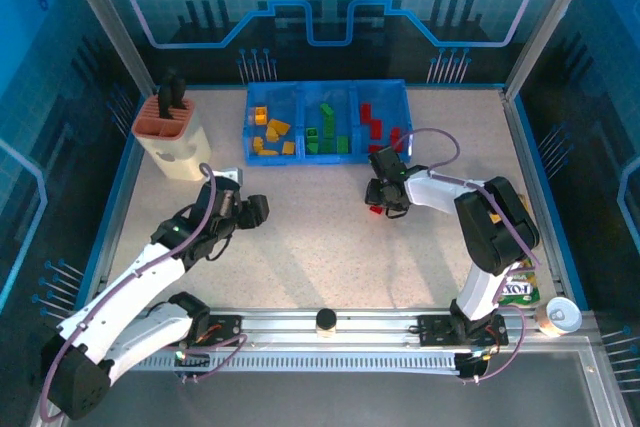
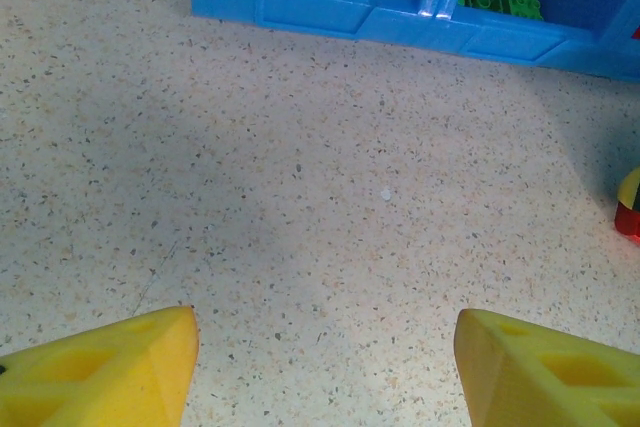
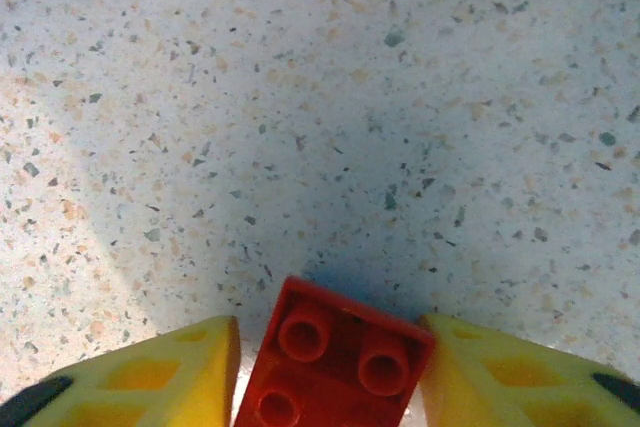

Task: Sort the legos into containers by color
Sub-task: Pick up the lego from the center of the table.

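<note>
Red brick (image 3: 335, 367), askew between my right end effector's closing fingers, needs a slow lift, then I'd drop it low into the red section of the bin (image 1: 300, 159) just beyond.

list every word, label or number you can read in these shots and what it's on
"FOX": on the yellow-green packet at the near right; the rest of its print is too small to read.
White-lidded cup beside it: any marking is too blurred to read.
Blue bins and legos: no text on them.
</note>
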Available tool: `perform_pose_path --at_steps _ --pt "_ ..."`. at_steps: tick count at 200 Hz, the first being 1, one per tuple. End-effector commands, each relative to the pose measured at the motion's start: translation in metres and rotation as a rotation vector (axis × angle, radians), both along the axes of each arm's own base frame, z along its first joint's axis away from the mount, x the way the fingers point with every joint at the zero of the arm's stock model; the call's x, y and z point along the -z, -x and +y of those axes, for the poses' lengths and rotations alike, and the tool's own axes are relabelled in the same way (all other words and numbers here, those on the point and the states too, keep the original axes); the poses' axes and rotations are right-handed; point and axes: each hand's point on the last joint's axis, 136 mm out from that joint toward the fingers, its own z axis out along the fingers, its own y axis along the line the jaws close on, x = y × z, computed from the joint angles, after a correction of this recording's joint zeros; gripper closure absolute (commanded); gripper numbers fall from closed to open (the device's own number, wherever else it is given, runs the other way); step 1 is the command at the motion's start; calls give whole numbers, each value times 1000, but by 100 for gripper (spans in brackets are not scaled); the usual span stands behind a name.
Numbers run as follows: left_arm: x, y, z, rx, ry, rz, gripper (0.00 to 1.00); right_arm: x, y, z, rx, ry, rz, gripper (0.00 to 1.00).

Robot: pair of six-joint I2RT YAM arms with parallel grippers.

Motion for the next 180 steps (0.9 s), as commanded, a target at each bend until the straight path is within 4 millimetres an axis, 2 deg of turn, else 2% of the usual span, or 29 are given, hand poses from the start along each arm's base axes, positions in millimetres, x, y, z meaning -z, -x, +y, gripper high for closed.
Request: perform_pose_path --at_steps 1,27,50,122,157,169,180 --pt "-2 4 1 -2 6 -7 30 6 20 -3 -11 27 60 56" --pt "-4 5 2 -4 8 -14 31 -10 15 1 -31 25 31 67" --pt "-7 7 3 -7 4 -18 31 -29 5 8 -56 2 -5 72" --pt "-2 15 10 -20 -7 -7 31 -115 -33 14 -108 -40 -163 73" --pt "1 22 14 -27 -7 -5 31 -140 -57 3 -85 -43 -212 73" --pt "3 24 14 -26 -1 -1 31 -149 -72 -1 -71 -59 -239 73" --pt "4 26 14 -28 9 3 32 -148 -89 -3 -62 -85 -235 72"
